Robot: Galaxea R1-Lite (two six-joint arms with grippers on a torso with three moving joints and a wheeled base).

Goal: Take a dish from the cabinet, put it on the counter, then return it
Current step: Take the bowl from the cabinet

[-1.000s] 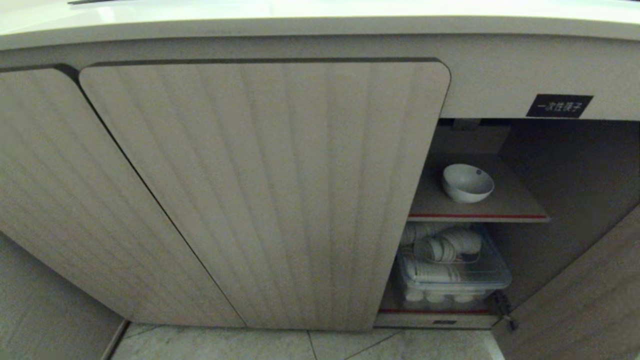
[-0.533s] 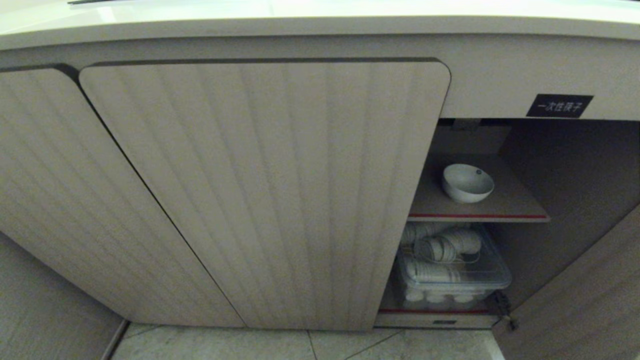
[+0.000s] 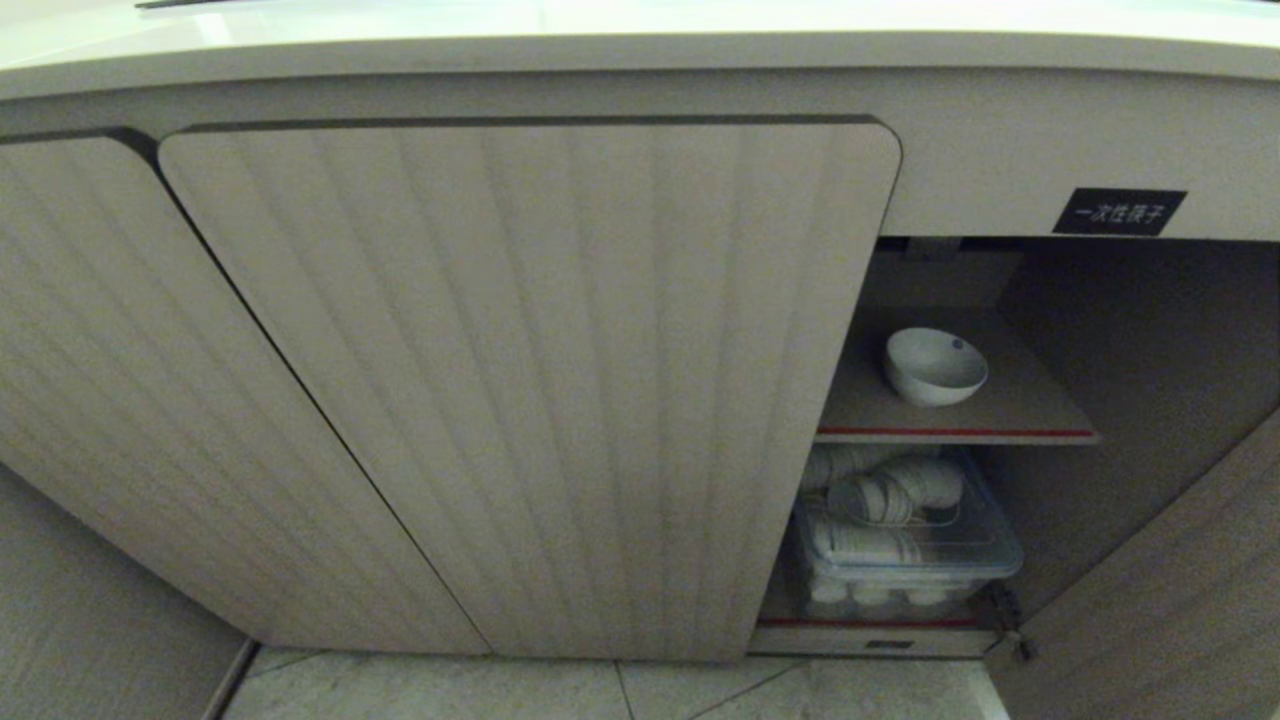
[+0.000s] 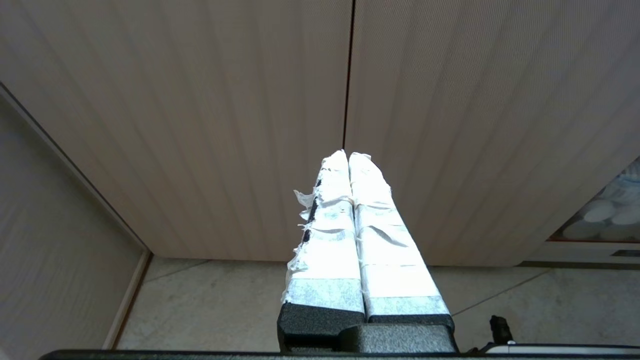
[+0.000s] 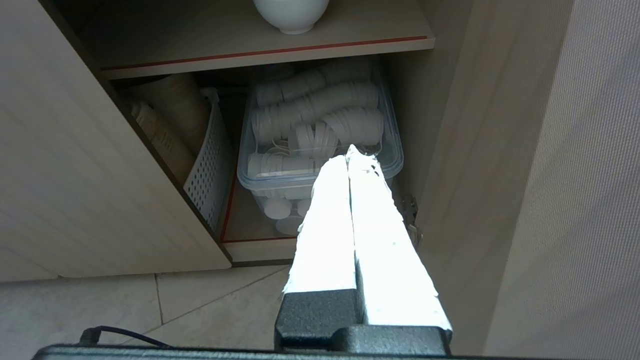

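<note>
Above and beyond my right gripper (image 5: 350, 152), whose fingers are pressed together and empty, the bowl (image 5: 291, 14) sits on the cabinet (image 3: 520, 380) shelf, reachable through the open door.

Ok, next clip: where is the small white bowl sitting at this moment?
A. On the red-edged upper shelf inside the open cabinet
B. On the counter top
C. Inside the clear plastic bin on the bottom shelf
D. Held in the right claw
A. The small white bowl stands upright and alone on the red-edged shelf, above the clear bin of stacked white cups; the right claw is shut and empty in front of the opening.
</note>
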